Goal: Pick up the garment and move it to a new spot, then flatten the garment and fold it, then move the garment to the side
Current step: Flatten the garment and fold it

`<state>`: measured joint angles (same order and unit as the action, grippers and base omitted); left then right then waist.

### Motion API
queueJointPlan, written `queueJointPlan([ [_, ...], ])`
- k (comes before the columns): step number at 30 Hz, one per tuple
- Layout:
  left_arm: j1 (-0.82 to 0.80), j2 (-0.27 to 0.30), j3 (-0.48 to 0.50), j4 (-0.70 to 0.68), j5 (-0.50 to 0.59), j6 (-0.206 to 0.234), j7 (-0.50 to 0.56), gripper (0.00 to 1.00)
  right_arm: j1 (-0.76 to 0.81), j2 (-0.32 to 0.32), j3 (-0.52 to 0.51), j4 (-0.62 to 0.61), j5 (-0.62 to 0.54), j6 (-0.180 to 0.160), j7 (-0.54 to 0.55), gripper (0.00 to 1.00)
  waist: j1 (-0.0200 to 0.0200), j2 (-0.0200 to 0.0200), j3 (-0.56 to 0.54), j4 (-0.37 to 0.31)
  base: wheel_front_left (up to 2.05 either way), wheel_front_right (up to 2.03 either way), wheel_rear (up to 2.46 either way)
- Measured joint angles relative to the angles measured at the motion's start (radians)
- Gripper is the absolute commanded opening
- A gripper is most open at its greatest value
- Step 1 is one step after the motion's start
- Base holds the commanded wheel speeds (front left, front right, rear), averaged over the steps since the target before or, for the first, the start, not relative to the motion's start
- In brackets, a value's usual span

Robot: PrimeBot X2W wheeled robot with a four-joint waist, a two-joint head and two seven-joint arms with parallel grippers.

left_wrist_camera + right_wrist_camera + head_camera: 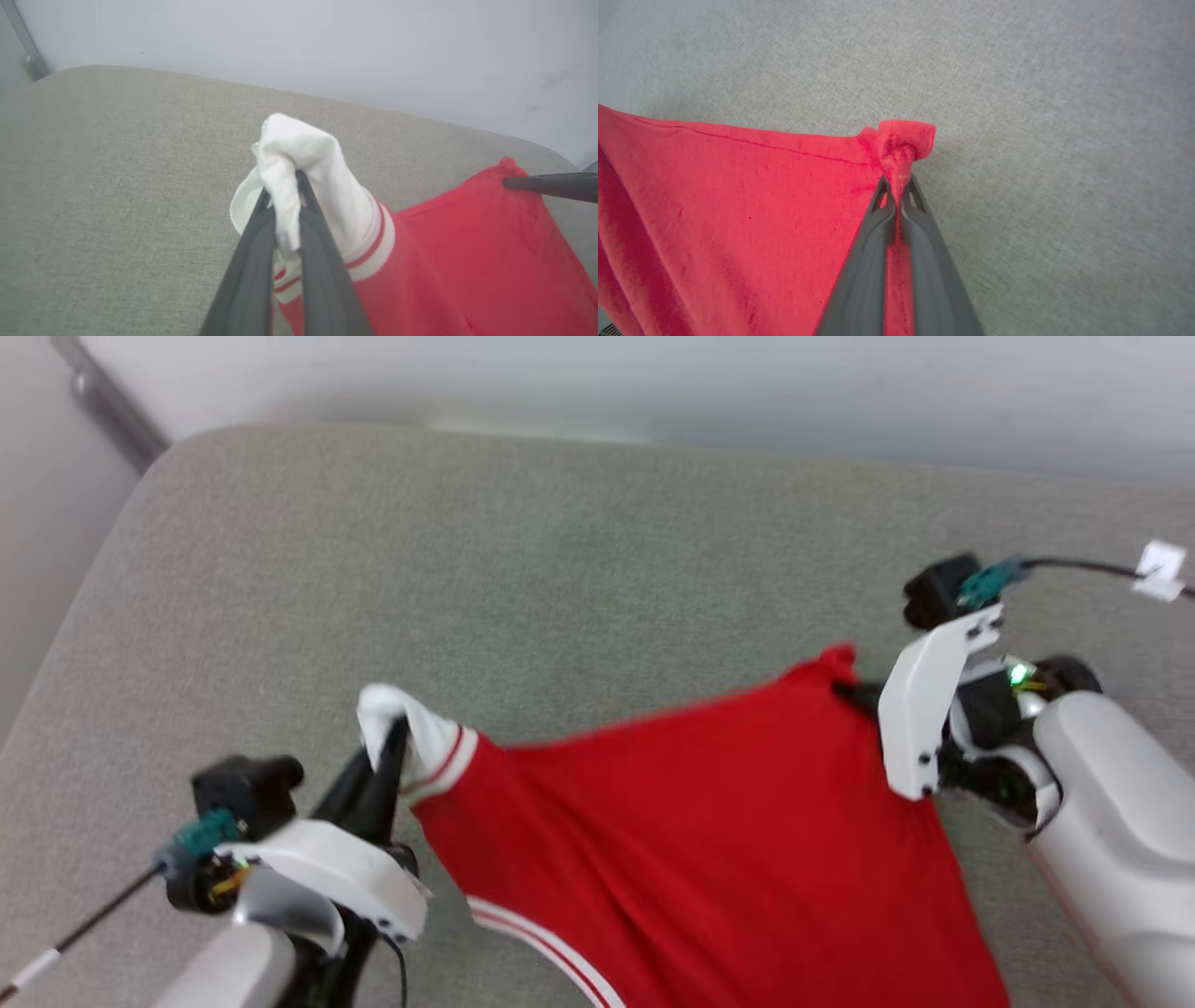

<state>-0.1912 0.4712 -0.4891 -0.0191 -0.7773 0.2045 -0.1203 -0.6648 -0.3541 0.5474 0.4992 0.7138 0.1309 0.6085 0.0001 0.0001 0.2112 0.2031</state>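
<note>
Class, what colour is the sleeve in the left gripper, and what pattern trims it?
White sleeve, red-and-white striped trim; clearest in left wrist view.

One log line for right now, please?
T-shirt: stretched over grey fabric surface | left end effector: shut on white sleeve | right end effector: shut on red corner

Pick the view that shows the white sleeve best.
Left wrist view: the sleeve sits centred, pinched in the left gripper, trim clear. Head view shows it small, blurred. Right wrist view shows red cloth instead.
</note>
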Motion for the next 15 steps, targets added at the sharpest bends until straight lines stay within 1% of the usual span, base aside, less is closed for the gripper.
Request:
queueJointPlan([
  [1, -0.019, 0.009, 0.007, 0.001, 0.000, -0.003, 0.004, 0.00, -0.019, -0.001, -0.006, 0.006, -0.012, 0.000, -0.026, 0.00, 0.0000, 0.0000, -0.010, -0.007, 0.00, 0.00, 0.00],
  [2, -0.057, 0.030, 0.019, 0.010, 0.008, -0.012, 0.011, 0.00, -0.037, 0.006, -0.023, 0.021, -0.032, 0.000, -0.093, 0.00, -0.0001, 0.0000, -0.031, -0.023, 0.00, 0.00, 0.00],
  [4, -0.108, 0.046, 0.033, 0.026, 0.013, -0.021, 0.020, 0.00, -0.053, 0.016, -0.041, 0.046, -0.061, 0.000, -0.150, 0.00, 0.0000, 0.0000, -0.051, -0.040, 0.00, 0.00, 0.00],
  [5, -0.108, 0.046, 0.033, 0.026, 0.013, -0.021, 0.020, 0.00, -0.053, 0.016, -0.041, 0.046, -0.061, 0.000, -0.150, 0.00, 0.0000, 0.0000, -0.051, -0.040, 0.00, 0.00, 0.00],
  [6, -0.140, 0.054, 0.039, 0.036, 0.020, -0.028, 0.021, 0.00, -0.065, 0.022, -0.055, 0.061, -0.072, 0.000, -0.177, 0.00, -0.0001, -0.0001, -0.061, -0.050, 0.00, 0.00, 0.00],
  [9, -0.236, 0.058, 0.047, 0.083, 0.024, -0.054, 0.033, 0.00, -0.104, 0.042, -0.088, 0.097, -0.091, 0.000, -0.236, 0.00, -0.0001, 0.0000, -0.089, -0.079, 0.00, 0.00, 0.00],
  [12, -0.344, 0.062, 0.052, 0.146, 0.047, -0.068, 0.042, 0.00, -0.160, 0.065, -0.119, 0.128, -0.119, 0.000, -0.285, 0.00, -0.0001, 0.0000, -0.108, -0.115, 0.00, 0.00, 0.00],
  [15, -0.477, 0.051, 0.061, 0.204, 0.062, -0.089, 0.038, 0.00, -0.233, 0.074, -0.158, 0.160, -0.152, 0.000, -0.336, 0.00, 0.0000, 0.0000, -0.117, -0.149, 0.00, 0.00, 0.00],
])
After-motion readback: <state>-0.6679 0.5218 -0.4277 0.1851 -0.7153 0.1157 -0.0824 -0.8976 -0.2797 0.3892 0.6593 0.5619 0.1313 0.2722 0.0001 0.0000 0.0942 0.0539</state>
